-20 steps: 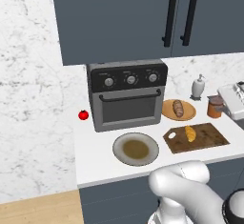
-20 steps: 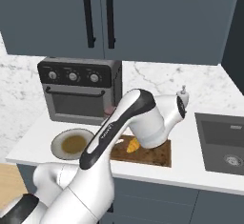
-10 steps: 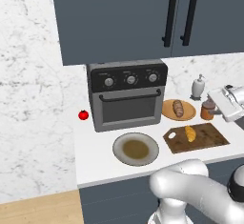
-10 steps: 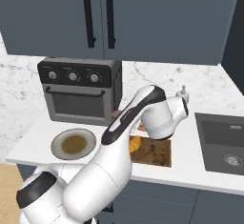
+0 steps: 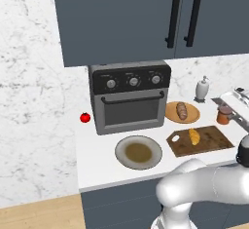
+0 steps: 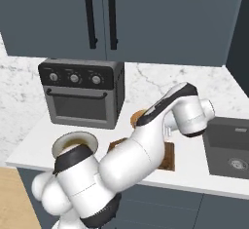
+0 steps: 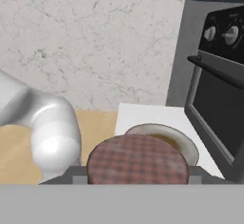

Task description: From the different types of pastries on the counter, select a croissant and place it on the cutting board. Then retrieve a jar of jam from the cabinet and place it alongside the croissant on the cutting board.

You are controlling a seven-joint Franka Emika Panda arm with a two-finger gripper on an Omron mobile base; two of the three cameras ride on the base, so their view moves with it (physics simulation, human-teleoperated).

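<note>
Glass, most likely, and capped: the jam jar (image 5: 224, 114) hangs at 3 o'clock in the left base view, above the counter beside the cutting board (image 5: 200, 141) where the croissant (image 5: 194, 136) lies. Right base view: the arm hides the board. Hand view: its checked lid (image 7: 138, 160) sits at 6 o'clock, the gripper closed on the jar. Stiff, slick, breakable; hold it below the lid.

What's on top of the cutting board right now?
The cutting board carries one croissant near its middle. No jam jar stands on it. In the right base view the arm covers most of the board.
</note>
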